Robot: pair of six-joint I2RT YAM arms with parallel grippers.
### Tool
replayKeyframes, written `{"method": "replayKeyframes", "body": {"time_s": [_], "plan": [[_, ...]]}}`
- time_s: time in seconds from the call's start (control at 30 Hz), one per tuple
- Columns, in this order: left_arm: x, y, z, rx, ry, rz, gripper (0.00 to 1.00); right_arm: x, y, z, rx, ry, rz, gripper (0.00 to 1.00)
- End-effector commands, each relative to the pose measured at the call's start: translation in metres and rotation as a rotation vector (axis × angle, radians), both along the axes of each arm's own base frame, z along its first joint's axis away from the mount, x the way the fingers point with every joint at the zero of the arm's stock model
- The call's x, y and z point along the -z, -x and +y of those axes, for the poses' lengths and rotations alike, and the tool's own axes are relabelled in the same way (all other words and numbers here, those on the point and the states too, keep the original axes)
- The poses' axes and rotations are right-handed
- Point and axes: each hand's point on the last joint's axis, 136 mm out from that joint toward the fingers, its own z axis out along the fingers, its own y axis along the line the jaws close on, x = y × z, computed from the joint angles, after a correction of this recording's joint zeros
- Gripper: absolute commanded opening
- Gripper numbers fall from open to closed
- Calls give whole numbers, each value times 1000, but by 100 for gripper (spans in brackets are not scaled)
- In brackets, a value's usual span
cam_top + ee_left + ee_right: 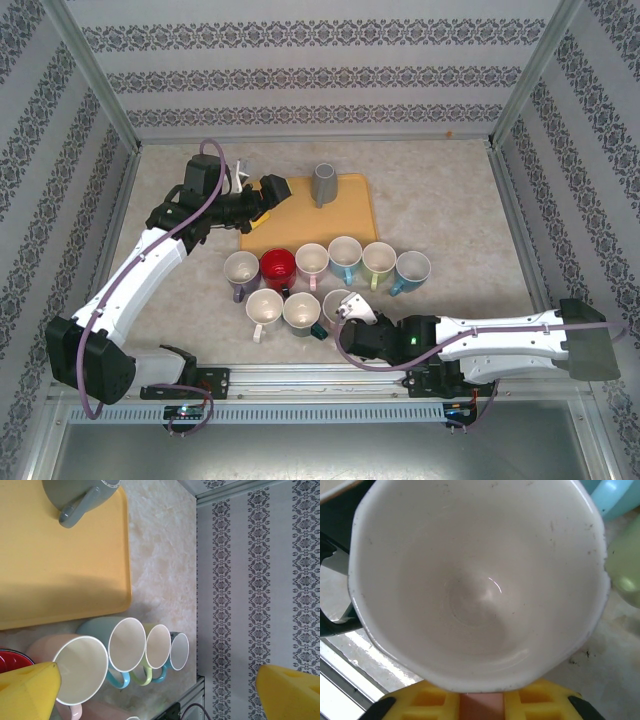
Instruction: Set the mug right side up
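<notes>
The grey mug [324,184] stands upside down at the far edge of the yellow tray [300,228]; in the left wrist view the grey mug [80,495] has its handle towards the tray [60,570]. My left gripper [272,194] hovers over the tray's left end, a little left of the mug, wide open with nothing between its yellow pads [27,690]. My right gripper [350,310] is at an upright mug with a white inside [475,590] in the near row. That mug's pink handle [481,707] sits between the pads with no gap showing.
Several upright mugs stand in two rows in front of the tray, among them a red one [277,266], a blue one [345,256] and a green one [378,260]. Patterned walls [320,70] close in the table. A metal rail [320,378] runs along the near edge.
</notes>
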Motion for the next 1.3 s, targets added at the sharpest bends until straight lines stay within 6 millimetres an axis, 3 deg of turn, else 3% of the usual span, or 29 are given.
{"method": "replayKeyframes", "body": {"time_s": [0.0,0.17,0.3,0.43,0.53,0.7,0.87,1.07,1.27], "plan": [[-2,0,6,-25,-13,-13,100,-5,-2,6,4,-25,-26,32],[4,1,15,-34,-111,0,100,-16,-4,1,11,-15,-41,50],[0,-2,20,-28,-220,-21,100,-31,-3,-3,-11,-30,-52,70],[2,-11,16,-3,-317,-35,100,-48,-1,-11,-39,-55,-60,85],[7,-22,9,13,-380,-49,100,-61,2,-16,-68,-91,-60,91],[10,-39,0,44,-485,-91,100,-86,0,-31,-67,-121,-54,92],[18,-60,-7,69,-586,-126,100,-129,-26,-40,7,-159,-91,90],[34,-97,-33,136,-740,-185,100,-172,-56,-23,87,-287,-48,89],[58,-143,-54,154,-853,-213,100,-197,-57,-10,62,-306,-24,89]]}}
